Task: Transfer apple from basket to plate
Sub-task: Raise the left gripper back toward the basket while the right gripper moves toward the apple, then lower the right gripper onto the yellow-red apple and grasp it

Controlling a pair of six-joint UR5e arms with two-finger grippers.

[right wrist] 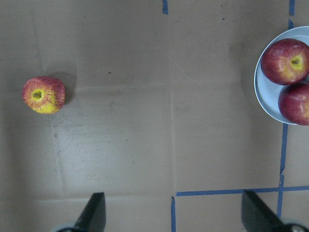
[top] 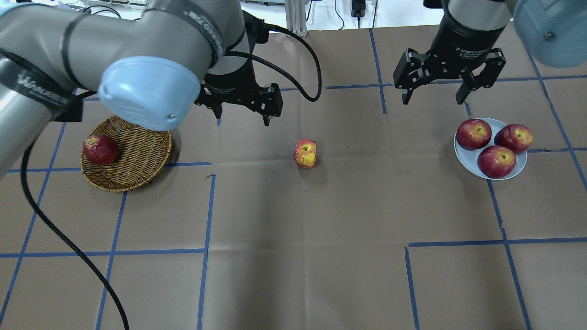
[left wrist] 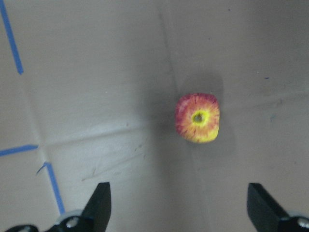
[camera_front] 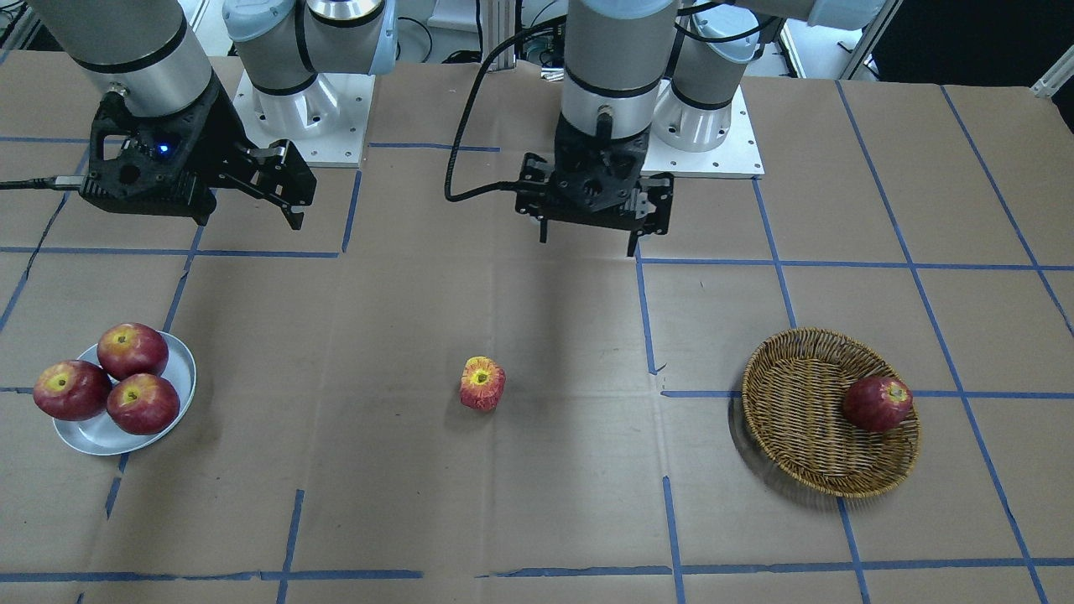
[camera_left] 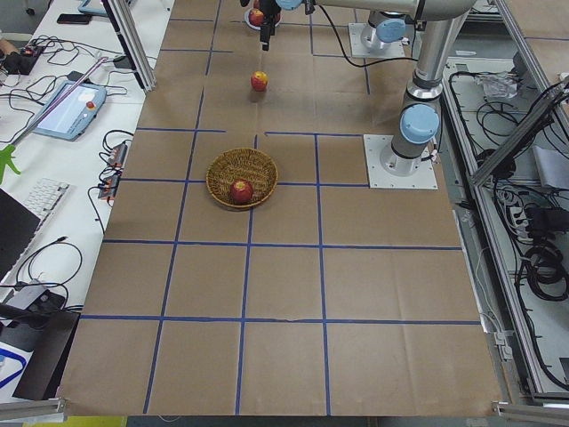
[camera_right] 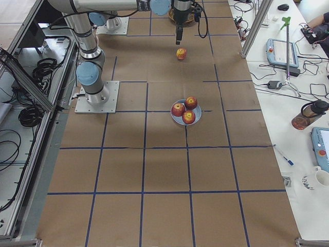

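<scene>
The streaky pinkish-red apple (camera_front: 482,383) with a yellow patch at its stem stands alone on the brown paper at mid-table (top: 305,153), outside both basket and plate. The wicker basket (camera_front: 797,419) (top: 137,156) holds one dark red apple (top: 100,149). The white plate (camera_front: 186,373) (top: 461,153) holds three dark red apples. My left gripper (top: 243,121) hangs open and empty above the table, just behind the streaky apple, which shows in its wrist view (left wrist: 197,118). My right gripper (top: 432,101) is open and empty, behind the plate; its wrist view shows the apple (right wrist: 43,94) and the plate's edge (right wrist: 263,92).
Blue tape lines (top: 208,206) cross the brown paper table cover. The left arm's black cable (top: 293,41) loops over the table behind the apple. The two arm bases (camera_front: 302,109) stand at the robot's side of the table.
</scene>
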